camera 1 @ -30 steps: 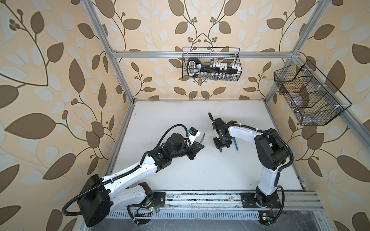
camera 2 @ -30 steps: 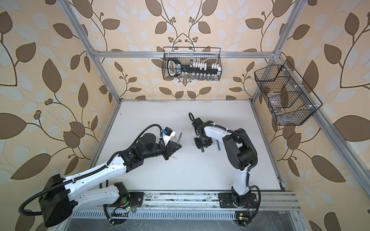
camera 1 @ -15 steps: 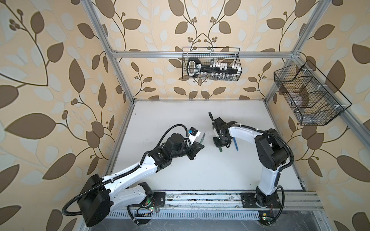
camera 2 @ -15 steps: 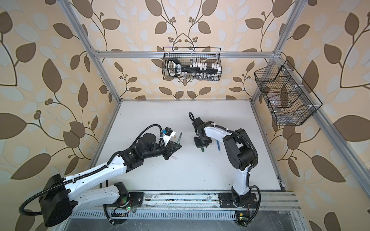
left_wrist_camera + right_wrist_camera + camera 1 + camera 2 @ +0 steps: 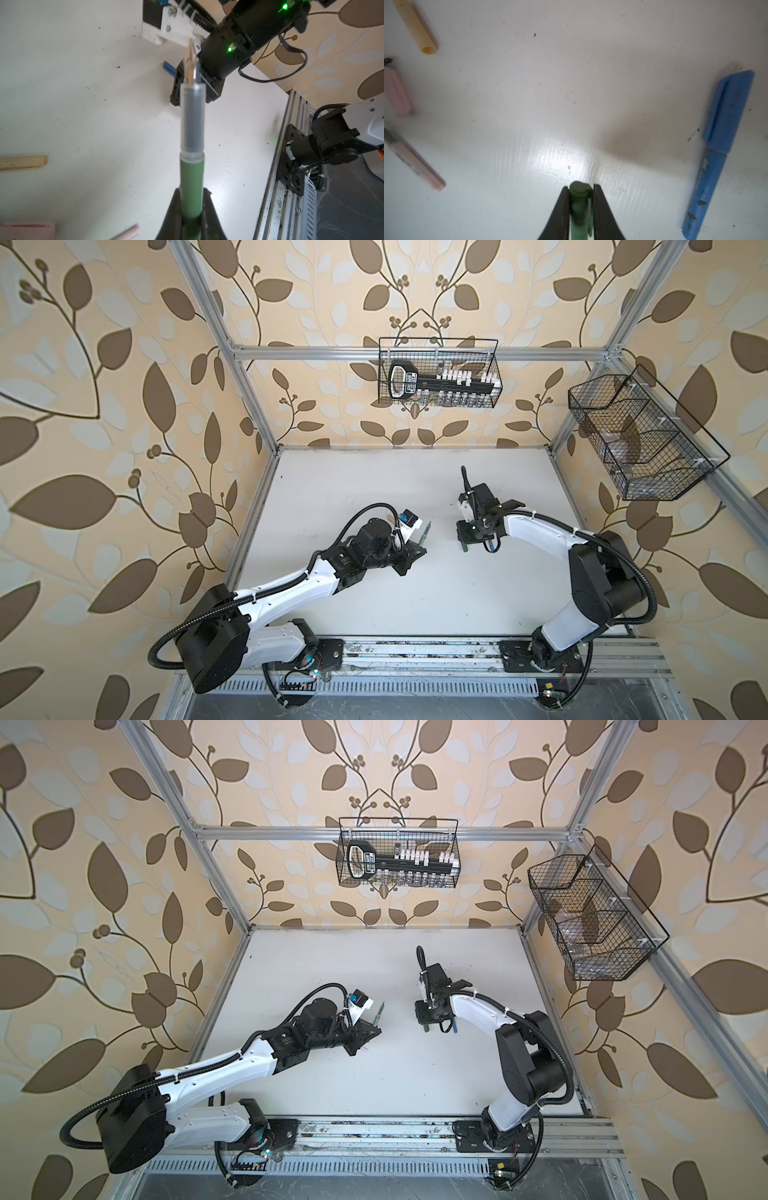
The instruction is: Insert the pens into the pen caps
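Left pincer [image 5: 192,199]: pressed tight on the green pen [image 5: 191,174]; the pen's clear grip section and nib stick out past its tips, aimed toward the right pincer [image 5: 580,187].
Right pincer: pinching the green cap [image 5: 579,197] between its jaws; the cap's end pokes just beyond the tips; whether that end touches the table [image 5: 571,93] you cannot tell.
Pens, counted: three you can be sure of; the green one in the left pincer; a pink pen [image 5: 415,162] lying flat on the right pincer's side toward the left pincer; a blue pen [image 5: 702,197] lying flat on its opposite side, near but apart from it.
Caps, counted: four; green in the right pincer; a blue cap [image 5: 730,108] already seated on the blue pen; a pink cap [image 5: 396,93] and a tan cap [image 5: 417,27] loose near the pink pen, apart from each other.
Cut off: the pink pen, pink cap and tan cap each run out of frame in both wrist views.
Hard to make out: a dark tip [image 5: 388,60] at the frame edge next to the pink cap is possibly the fourth pen, but you see too little of it; in both top views the pale pieces all but vanish against the white table.
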You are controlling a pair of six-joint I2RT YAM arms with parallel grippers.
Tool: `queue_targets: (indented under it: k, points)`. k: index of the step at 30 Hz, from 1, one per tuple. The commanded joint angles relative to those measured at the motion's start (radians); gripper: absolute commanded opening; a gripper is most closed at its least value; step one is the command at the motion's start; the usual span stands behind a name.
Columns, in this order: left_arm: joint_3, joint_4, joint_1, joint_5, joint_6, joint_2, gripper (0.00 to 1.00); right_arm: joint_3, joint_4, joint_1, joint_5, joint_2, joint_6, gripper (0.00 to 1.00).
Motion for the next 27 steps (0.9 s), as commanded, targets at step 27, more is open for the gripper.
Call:
queue_targets:
  k: [27]
  points:
    - [0.164,0.052,-0.089,0.065,0.039,0.081,0.03,-0.306,0.800,-0.159,-0.514,-0.501,0.568,0.18]
